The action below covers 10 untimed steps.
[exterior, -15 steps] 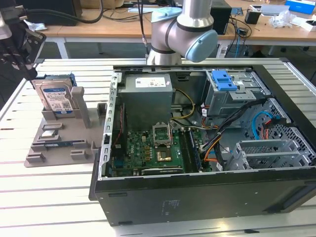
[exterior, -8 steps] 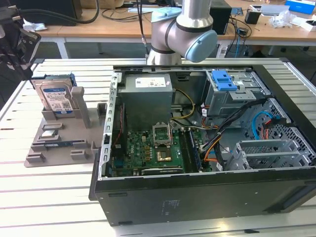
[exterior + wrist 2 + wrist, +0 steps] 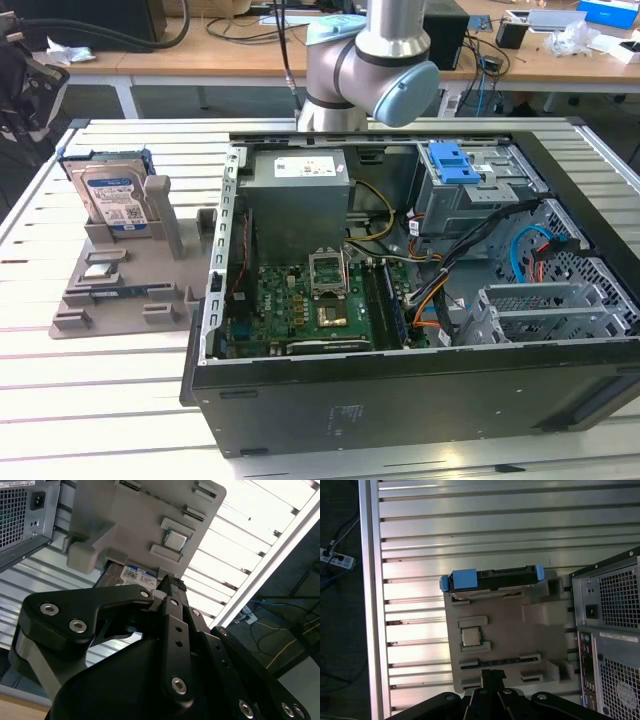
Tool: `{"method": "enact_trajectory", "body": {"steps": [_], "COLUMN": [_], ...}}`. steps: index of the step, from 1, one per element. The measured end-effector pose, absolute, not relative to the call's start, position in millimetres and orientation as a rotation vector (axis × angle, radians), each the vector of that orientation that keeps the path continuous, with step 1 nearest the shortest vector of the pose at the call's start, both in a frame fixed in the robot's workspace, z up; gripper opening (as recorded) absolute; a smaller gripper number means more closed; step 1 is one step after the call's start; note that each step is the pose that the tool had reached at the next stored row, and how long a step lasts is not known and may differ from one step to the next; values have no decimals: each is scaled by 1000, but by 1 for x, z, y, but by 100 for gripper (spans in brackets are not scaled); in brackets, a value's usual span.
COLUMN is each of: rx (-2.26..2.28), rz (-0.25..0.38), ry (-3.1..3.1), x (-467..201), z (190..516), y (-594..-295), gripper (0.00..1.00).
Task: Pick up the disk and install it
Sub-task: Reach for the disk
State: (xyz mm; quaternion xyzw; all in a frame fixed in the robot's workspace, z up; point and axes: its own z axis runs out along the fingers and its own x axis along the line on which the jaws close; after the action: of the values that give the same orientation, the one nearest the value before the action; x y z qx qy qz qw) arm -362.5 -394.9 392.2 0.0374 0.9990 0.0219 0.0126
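Observation:
The disk [image 3: 112, 198] stands upright on its edge in a slot of a grey holder [image 3: 130, 290] at the exterior view's left, label facing the camera, blue carrier frame around it. The first wrist view looks down on the disk's top edge [image 3: 492, 577] with blue frame ends. Part of the label [image 3: 131, 575] peeks past the holder in the second wrist view. My gripper [image 3: 492, 674] hangs above the holder, well apart from the disk; its black fingers [image 3: 170, 585] meet with nothing between them.
An open computer case [image 3: 400, 380] lies beside the holder, with a blue latch [image 3: 450, 160] on its drive cage. A small square silver chip [image 3: 470, 636] sits in the holder. The slatted metal table [image 3: 470, 530] ends at an edge [image 3: 367, 605], with cables on the floor beyond.

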Motion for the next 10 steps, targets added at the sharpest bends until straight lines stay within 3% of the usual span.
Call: {"method": "enact_trajectory", "body": {"steps": [10], "rx": [116], "rz": [56], "ry": [3114], "x": [-366], "z": [391], "y": [-376], "gripper": [11]}}
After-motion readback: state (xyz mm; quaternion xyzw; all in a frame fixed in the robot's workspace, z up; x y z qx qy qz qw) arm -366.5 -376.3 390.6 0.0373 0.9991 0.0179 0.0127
